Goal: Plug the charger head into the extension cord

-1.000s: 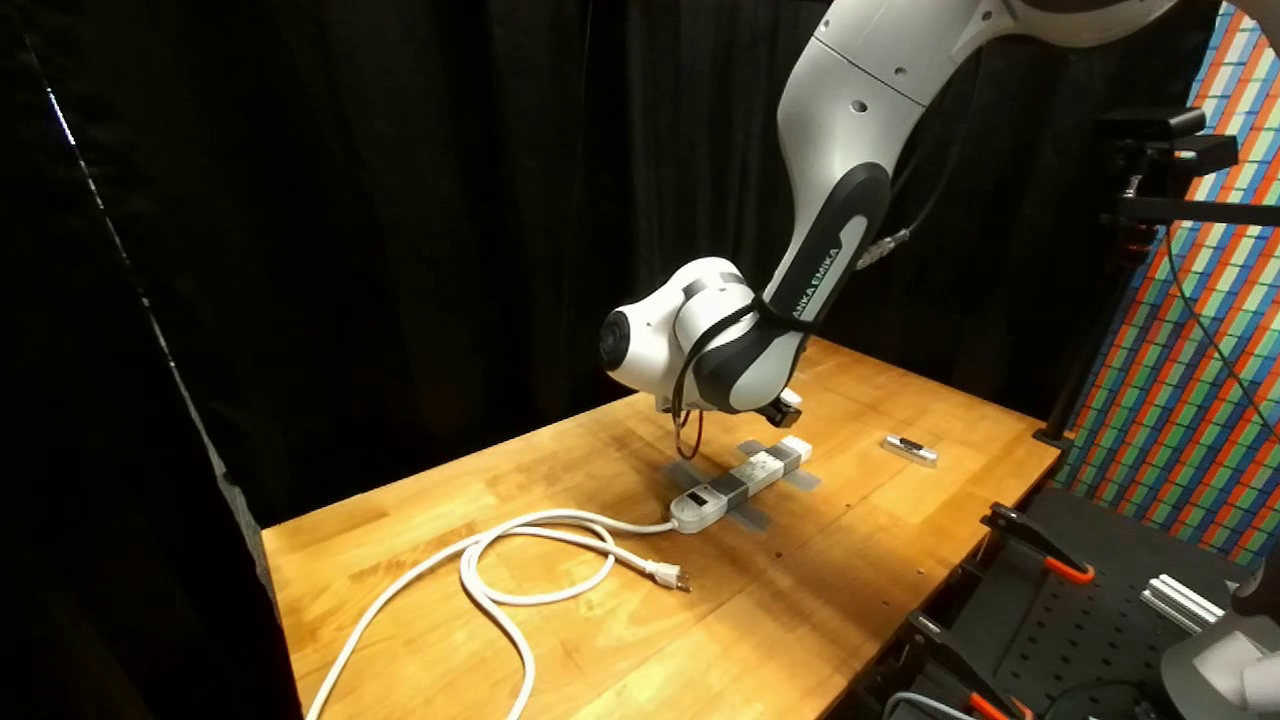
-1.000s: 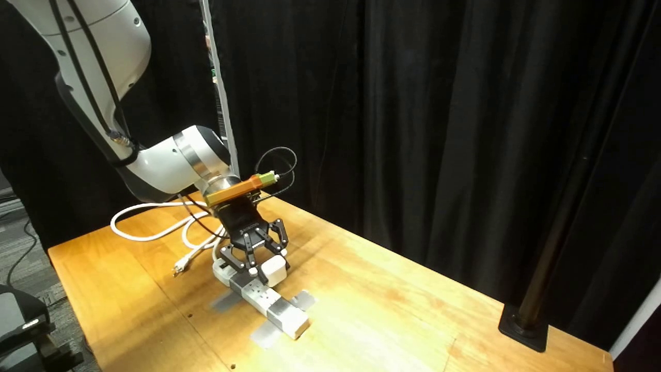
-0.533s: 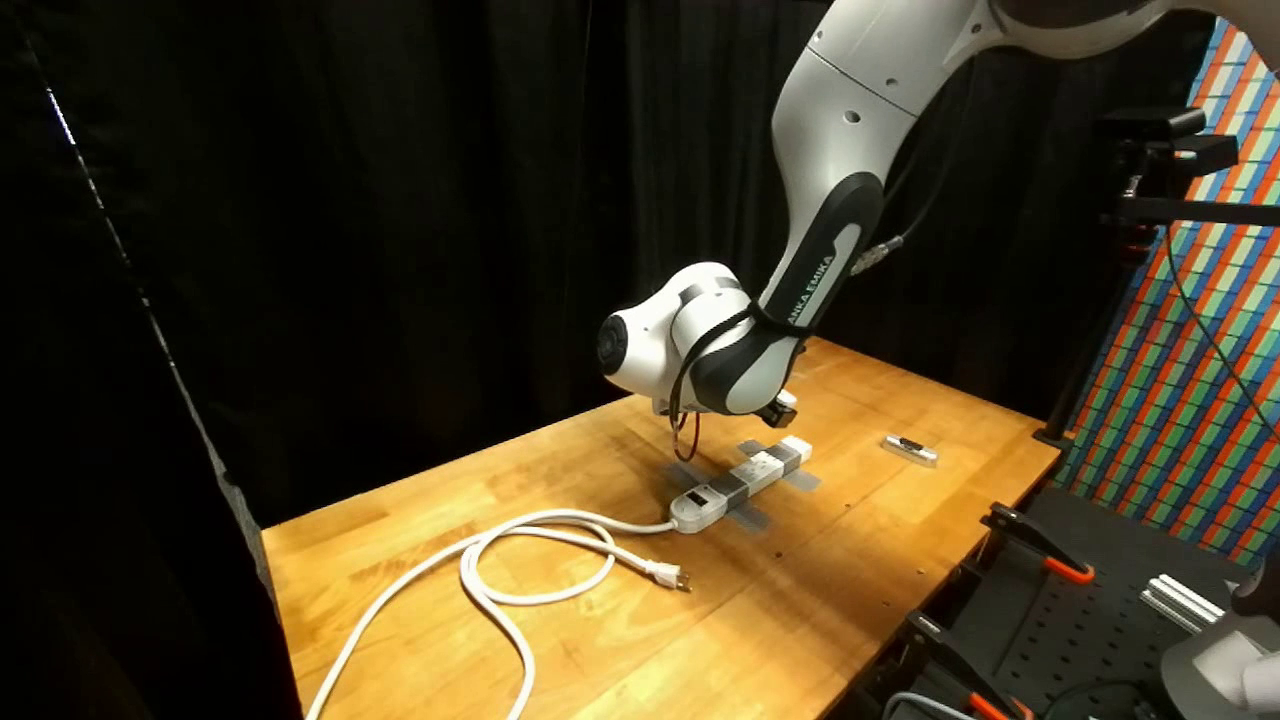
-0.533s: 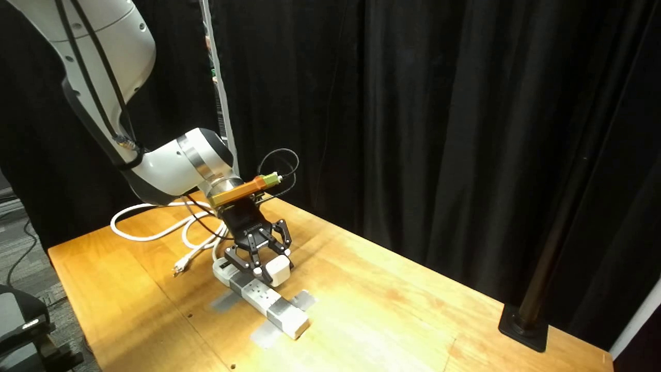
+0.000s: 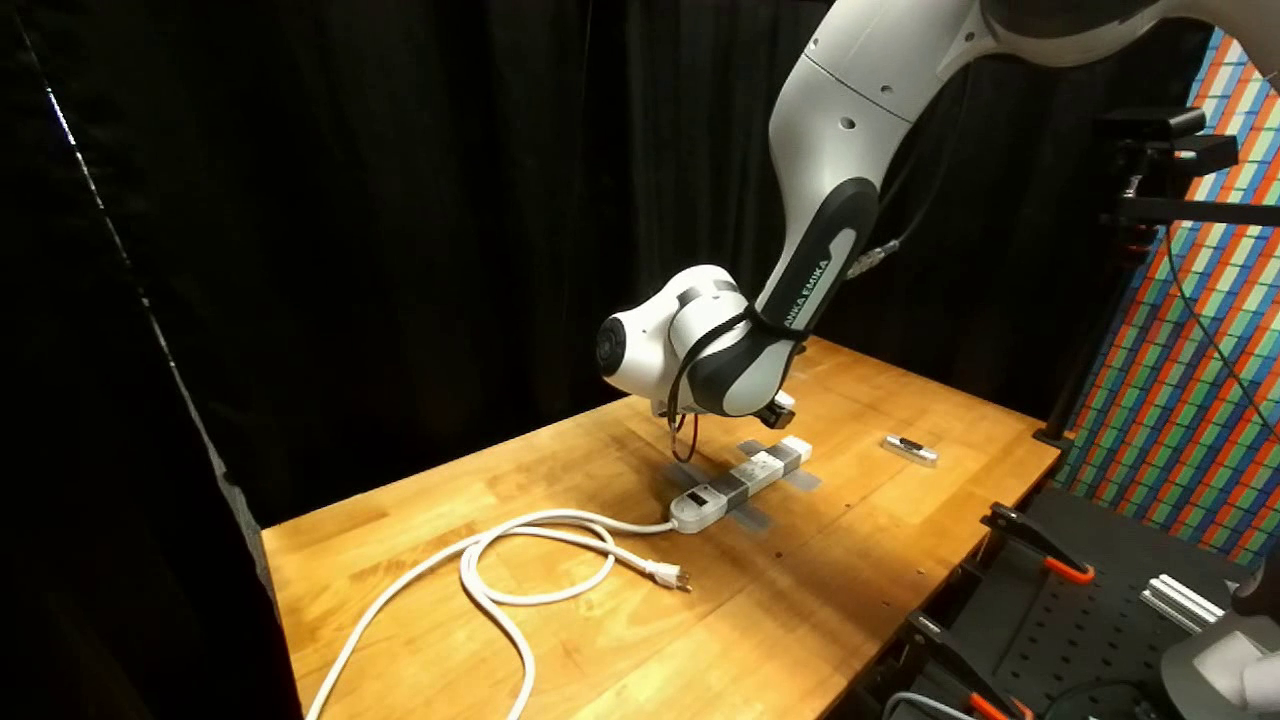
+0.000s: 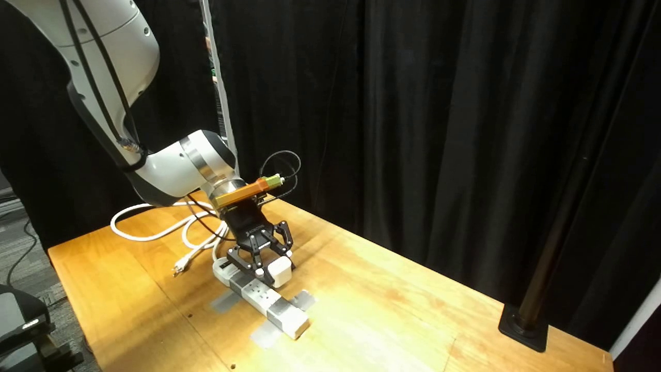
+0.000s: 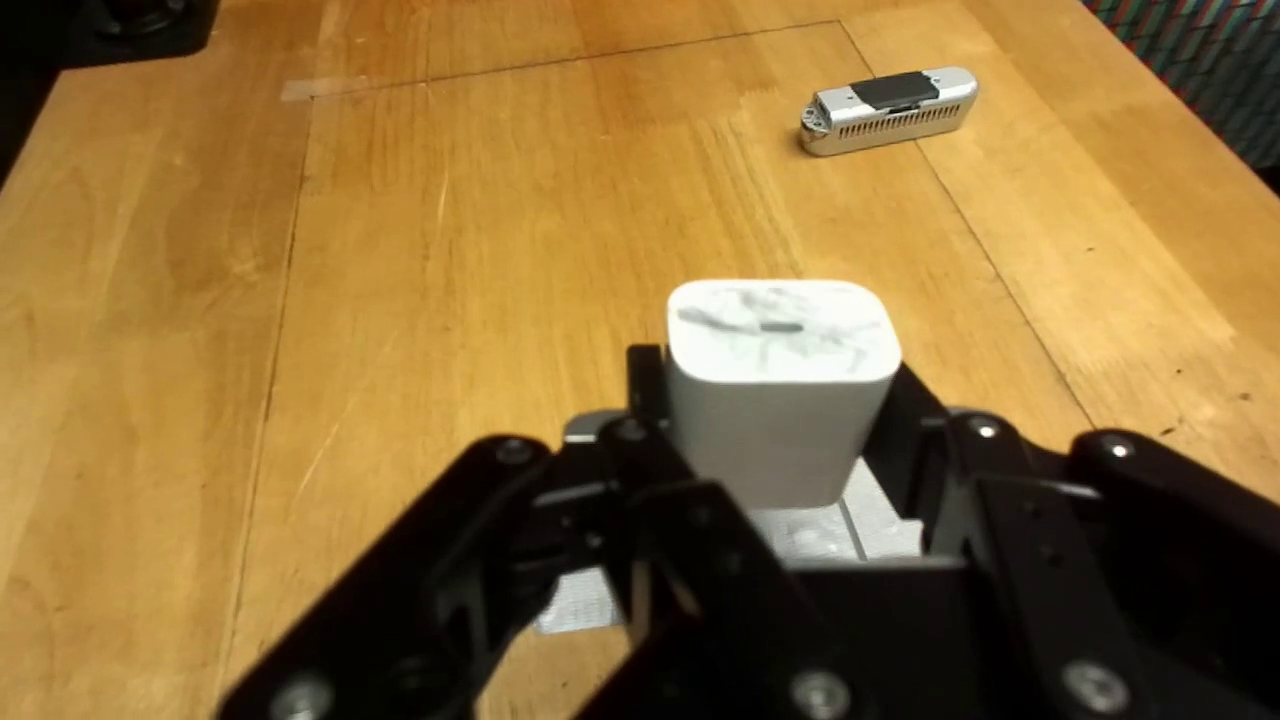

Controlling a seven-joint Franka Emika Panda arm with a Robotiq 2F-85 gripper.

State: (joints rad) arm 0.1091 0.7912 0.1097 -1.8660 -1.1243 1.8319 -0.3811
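The charger head (image 6: pixel 280 268) is a small white block. My gripper (image 6: pixel 279 271) is shut on it, with one black finger on each side. In the wrist view the charger head (image 7: pixel 785 335) stands between the fingers with its port face toward the camera; its prongs are hidden. The extension cord (image 6: pixel 261 293) is a white power strip taped to the table; it also shows in an exterior view (image 5: pixel 765 468). The charger head is close over or beside the strip's sockets; I cannot tell whether they touch. In the wrist view the strip is mostly hidden behind the gripper.
The white cable (image 5: pixel 540 517) loops over the table and ends in a plug (image 5: pixel 665 573). Grey tape (image 6: pixel 304 298) holds the strip. A silver device (image 7: pixel 890 110) lies further along the table. A black post base (image 6: pixel 524 328) stands at a corner. Clamps (image 5: pixel 1040 545) grip the table edge.
The arm has moved down slightly. In an exterior view the gripper and the charger head have shifted a little to the right with it. The strip and cable have not moved.
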